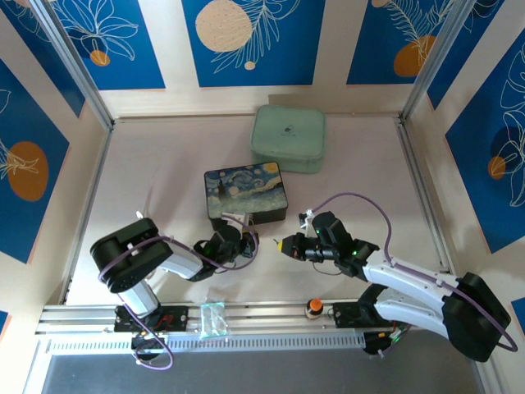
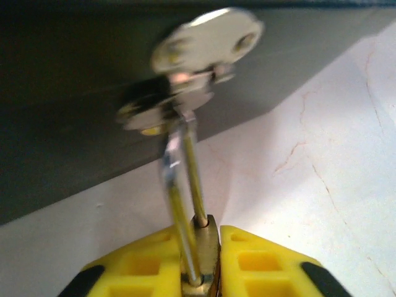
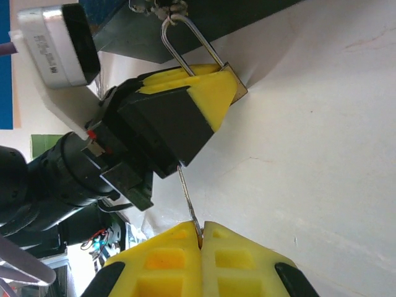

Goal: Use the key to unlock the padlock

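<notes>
In the right wrist view the right gripper (image 3: 201,238) is pinched tight on the thin key (image 3: 187,199). The key runs toward 11 o'clock and ends short of the left gripper (image 2: 204,240). It does not reach the keyhole. The left gripper is clamped on the brass padlock (image 2: 209,228). The shackle (image 2: 176,185) rises toward 12 o'clock through the hasp (image 2: 179,105) of the starry-night box (image 1: 244,190).
</notes>
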Available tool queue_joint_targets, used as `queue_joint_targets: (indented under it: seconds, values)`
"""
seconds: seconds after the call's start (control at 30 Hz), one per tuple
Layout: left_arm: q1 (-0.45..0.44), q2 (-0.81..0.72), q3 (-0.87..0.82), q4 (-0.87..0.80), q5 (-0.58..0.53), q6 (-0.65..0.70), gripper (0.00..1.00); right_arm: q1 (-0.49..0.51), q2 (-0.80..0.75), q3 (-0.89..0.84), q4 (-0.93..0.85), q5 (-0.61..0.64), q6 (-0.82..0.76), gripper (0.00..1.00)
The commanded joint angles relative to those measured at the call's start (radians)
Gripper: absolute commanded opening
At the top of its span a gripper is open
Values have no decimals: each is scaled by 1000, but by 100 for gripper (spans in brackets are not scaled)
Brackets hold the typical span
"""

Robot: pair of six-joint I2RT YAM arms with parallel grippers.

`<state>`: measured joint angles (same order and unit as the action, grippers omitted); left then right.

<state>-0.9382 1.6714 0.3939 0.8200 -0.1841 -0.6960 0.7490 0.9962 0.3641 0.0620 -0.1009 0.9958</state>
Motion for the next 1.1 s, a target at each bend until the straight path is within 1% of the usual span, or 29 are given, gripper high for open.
queue_joint_targets:
  seconds: [0.0, 0.07, 0.17, 0.23, 0.37, 0.47, 0.53, 0.63, 0.73, 0.83, 1.07]
  values:
    - [-5, -6, 12, -10, 12, -38, 6, -5, 51, -2, 50, -10, 20, 0]
    - [-5, -17, 16, -31, 8, -60, 1, -4, 88, 1, 94, -24, 37, 0]
    - [-5, -35, 12, -35, 9, -120, 0, -8, 137, 8, 141, -31, 78, 0]
    - [-4, -58, 6, -49, 4, -190, 0, -16, 171, 21, 126, -40, 130, 0]
    - [-6, -121, 12, -82, 27, -305, 0, -17, 231, 23, 191, -106, 218, 0]
    - [-4, -190, 49, -222, 23, -359, 0, -14, 266, 25, 231, -119, 239, 0]
    - [-4, -219, 59, -260, 29, -385, 0, -8, 284, 23, 266, -123, 246, 0]
    - [-2, -242, 41, -231, 49, -443, 0, -2, 320, 22, 336, -158, 260, 0]
    - [-2, -261, 13, -188, 41, -493, 0, -12, 382, 5, 476, -231, 300, 0]
    - [-2, -269, 5, -174, 28, -507, 0, -23, 445, -8, 597, -291, 335, 0]
    - [-2, -262, -36, -67, 8, -567, 0, -36, 451, -42, 646, -305, 350, 0]
